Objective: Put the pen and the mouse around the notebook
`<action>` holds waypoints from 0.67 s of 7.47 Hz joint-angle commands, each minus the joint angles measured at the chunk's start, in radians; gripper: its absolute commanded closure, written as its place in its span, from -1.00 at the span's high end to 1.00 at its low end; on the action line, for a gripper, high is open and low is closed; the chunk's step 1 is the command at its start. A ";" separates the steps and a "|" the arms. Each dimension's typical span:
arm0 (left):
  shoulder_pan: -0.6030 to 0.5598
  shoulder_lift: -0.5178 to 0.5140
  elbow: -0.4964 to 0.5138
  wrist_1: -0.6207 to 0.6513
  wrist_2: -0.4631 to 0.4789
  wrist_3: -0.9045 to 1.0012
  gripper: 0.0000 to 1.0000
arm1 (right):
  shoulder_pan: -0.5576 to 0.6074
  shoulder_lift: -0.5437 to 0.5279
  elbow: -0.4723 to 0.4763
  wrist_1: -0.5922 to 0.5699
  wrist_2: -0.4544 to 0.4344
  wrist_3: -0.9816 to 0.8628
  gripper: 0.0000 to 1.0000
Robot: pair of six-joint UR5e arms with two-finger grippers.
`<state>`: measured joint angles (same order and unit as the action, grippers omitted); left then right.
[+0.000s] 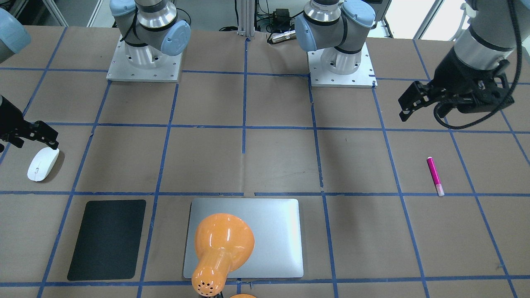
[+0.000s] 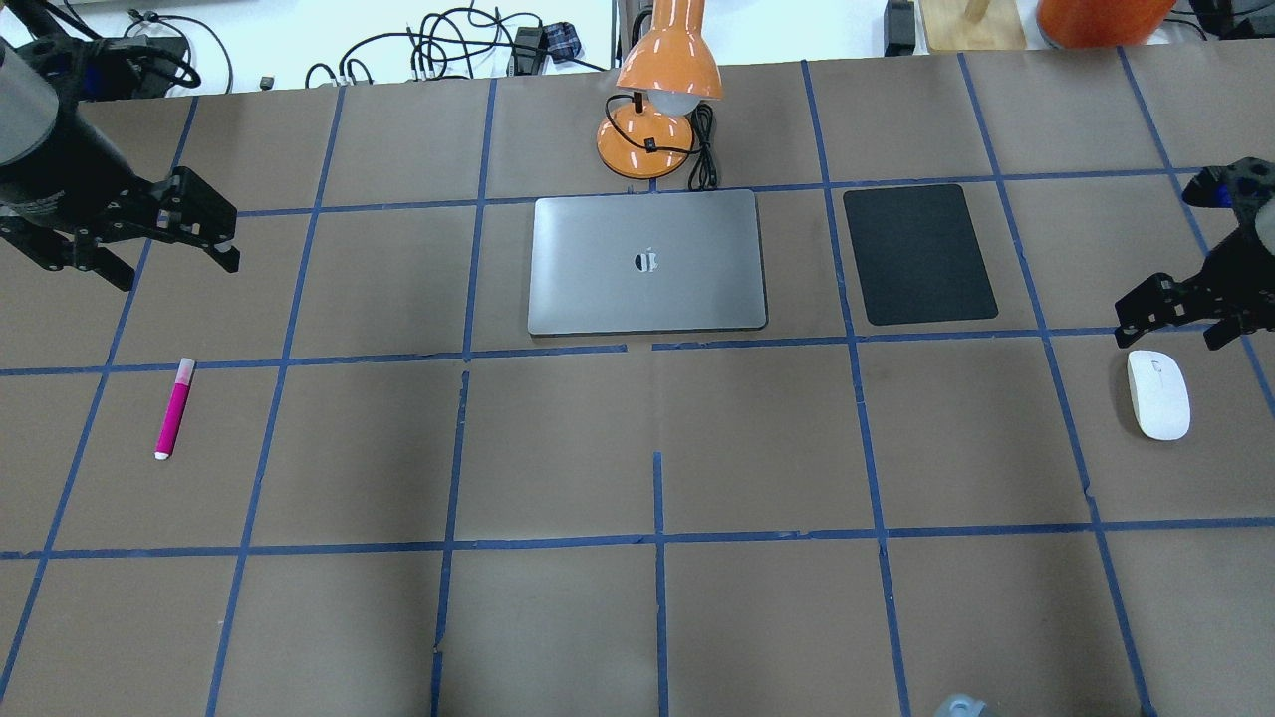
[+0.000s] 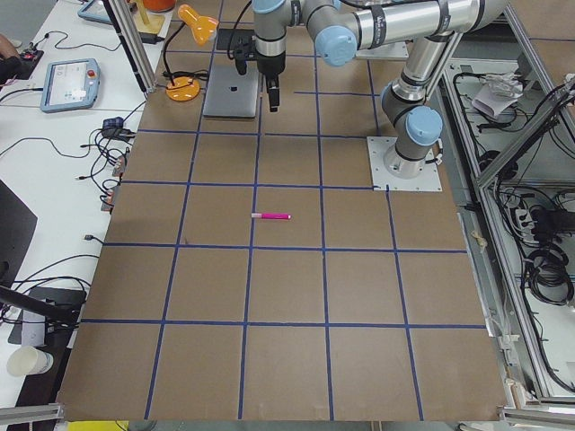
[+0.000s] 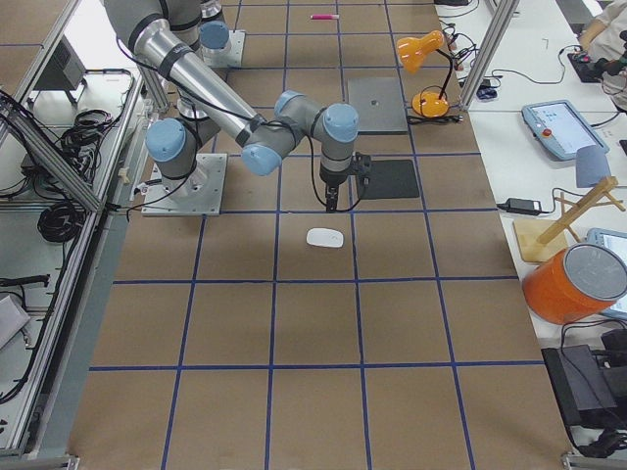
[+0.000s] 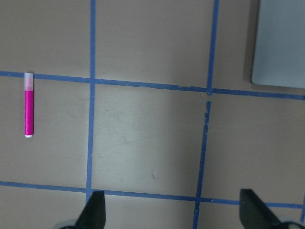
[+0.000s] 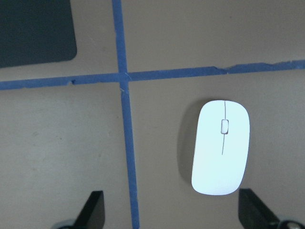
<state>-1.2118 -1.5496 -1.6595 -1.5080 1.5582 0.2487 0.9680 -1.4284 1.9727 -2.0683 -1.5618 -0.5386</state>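
overhead exterior: left gripper (image 2: 169, 261) and right gripper (image 2: 1175, 329) are held spread and empty, off-centre, so pen (image 2: 173, 408) or mouse (image 2: 1158, 394) may be nudged aside.

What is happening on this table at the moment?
Two robot arms are about to arrange things around the notebook, but neither holds anything yet. The left gripper hangs open above the table near the pen, which lies flat far to the robot's left. The right gripper hangs open close to the mouse, far to the robot's right. Both things are well apart from the notebook, which lies closed by an orange lamp, a black mat beside it.
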 commanded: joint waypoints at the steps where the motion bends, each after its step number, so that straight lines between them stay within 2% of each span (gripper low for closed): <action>1: 0.142 -0.079 -0.009 0.084 0.000 0.232 1.00 | -0.073 0.118 0.012 -0.065 0.005 -0.072 1.00; 2: 0.190 -0.116 -0.041 0.118 -0.001 0.285 1.00 | -0.075 0.135 0.021 -0.078 0.005 -0.080 1.00; 4: 0.285 -0.179 -0.152 0.364 0.009 0.449 1.00 | -0.075 0.150 0.015 -0.090 -0.010 -0.086 1.00; 5: 0.320 -0.205 -0.199 0.427 0.008 0.483 1.00 | -0.075 0.183 0.021 -0.155 -0.014 -0.115 1.00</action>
<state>-0.9436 -1.7172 -1.7947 -1.1858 1.5650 0.6642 0.8936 -1.2778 1.9911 -2.1672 -1.5697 -0.6287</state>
